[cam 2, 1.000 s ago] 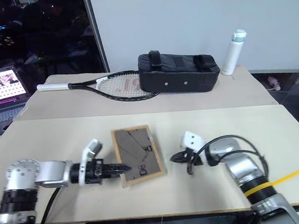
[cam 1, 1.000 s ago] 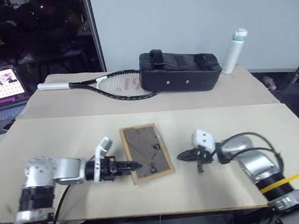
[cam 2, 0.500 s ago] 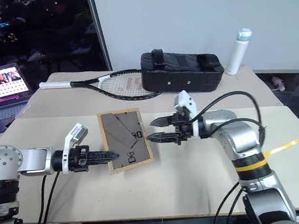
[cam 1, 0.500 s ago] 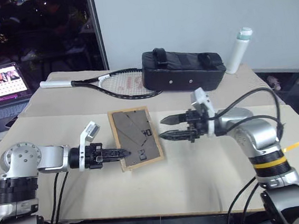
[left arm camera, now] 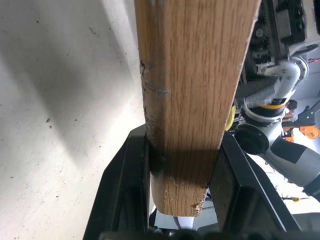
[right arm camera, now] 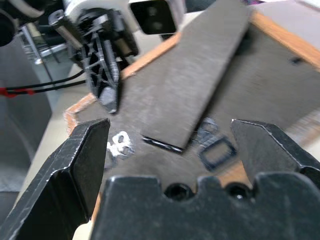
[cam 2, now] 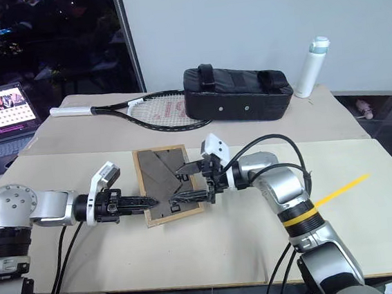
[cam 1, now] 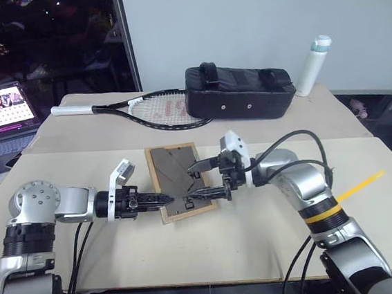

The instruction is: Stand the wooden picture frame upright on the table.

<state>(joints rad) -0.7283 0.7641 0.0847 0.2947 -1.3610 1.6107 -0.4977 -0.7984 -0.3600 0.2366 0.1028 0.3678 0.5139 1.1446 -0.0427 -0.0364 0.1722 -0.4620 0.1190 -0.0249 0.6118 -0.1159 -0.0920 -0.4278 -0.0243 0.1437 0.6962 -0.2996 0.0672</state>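
Observation:
The wooden picture frame (cam 1: 180, 182) shows its dark back and fold-out stand (right arm camera: 200, 85) facing up, just above the table (cam 1: 260, 238). My left gripper (cam 1: 163, 199) is shut on the frame's near left edge. In the left wrist view the light-wood edge (left arm camera: 190, 90) sits clamped between the two black fingers (left arm camera: 125, 185). My right gripper (cam 1: 190, 183) is open and reaches in from the right over the frame's back. One finger is on each side of the stand's lower end, and nothing is between them.
At the back of the table lie a tennis racket (cam 1: 158, 112), a black case (cam 1: 239, 93) and a white bottle (cam 1: 313, 63). A laptop (cam 1: 2, 113) stands at the far left. A yellow strip (cam 1: 359, 185) sticks out from the yellow band on my right arm.
My right gripper has opened, risen and swung left from the bare table to over the frame's back. The left gripper has kept its hold on the frame's edge.

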